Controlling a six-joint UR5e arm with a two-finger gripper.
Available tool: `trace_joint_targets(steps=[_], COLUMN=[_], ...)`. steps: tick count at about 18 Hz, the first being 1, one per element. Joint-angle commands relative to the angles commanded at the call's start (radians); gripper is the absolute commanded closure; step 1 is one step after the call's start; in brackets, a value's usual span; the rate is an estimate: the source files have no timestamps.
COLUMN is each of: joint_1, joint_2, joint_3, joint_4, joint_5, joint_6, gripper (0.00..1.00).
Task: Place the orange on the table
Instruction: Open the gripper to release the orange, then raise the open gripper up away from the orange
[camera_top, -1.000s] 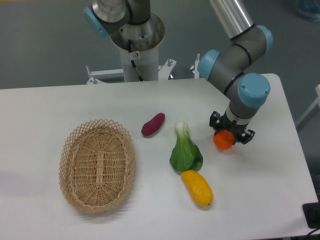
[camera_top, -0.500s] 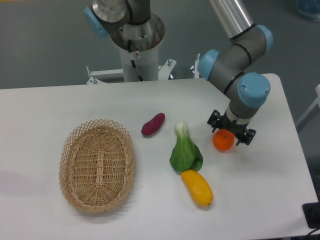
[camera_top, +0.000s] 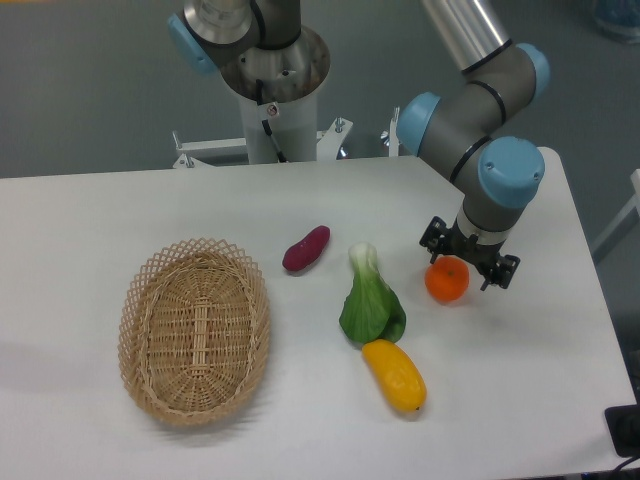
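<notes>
**Orange fruit set down near the desk's right edge, black pincer spread above it**

Black fingers of the gripper (camera_top: 469, 260) stand apart, one showing at the upper left of the orange (camera_top: 447, 280) and the other off to its right, lower down. They look spread wider than the fruit and seem to hold nothing; whether the left finger touches the peel I cannot tell. The orange appears to rest on the white table (camera_top: 520, 400), in the right half, nearer the right edge than the left and about midway between back and front.

As for handling, I judge the orange light, firm and a little springy, with a waxy, slightly slippery peel. Being round, it may roll once let go, though this flat top should check it. A hold across its widest part, fingers on opposite sides and level with its middle, would suit best; a pinch high on the curve could squirt it out. Moderate squeeze only, as hard pressure bruises it.

Left of the orange lies a bok choy (camera_top: 369, 300), stalk toward the back. A yellow mango (camera_top: 394, 375) lies just in front of it, a purple sweet potato (camera_top: 306, 248) behind and left. Well apart, toward the front left corner, sits an oval wicker basket (camera_top: 150, 300), nothing visible inside
</notes>
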Motion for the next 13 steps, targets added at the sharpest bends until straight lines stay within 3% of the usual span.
trace_joint_targets(steps=[13], joint_1=[-0.005], joint_2=[0.014], joint_3=[0.029], joint_4=[0.0], joint_5=[0.002], joint_6=[0.003], gripper=[0.02])
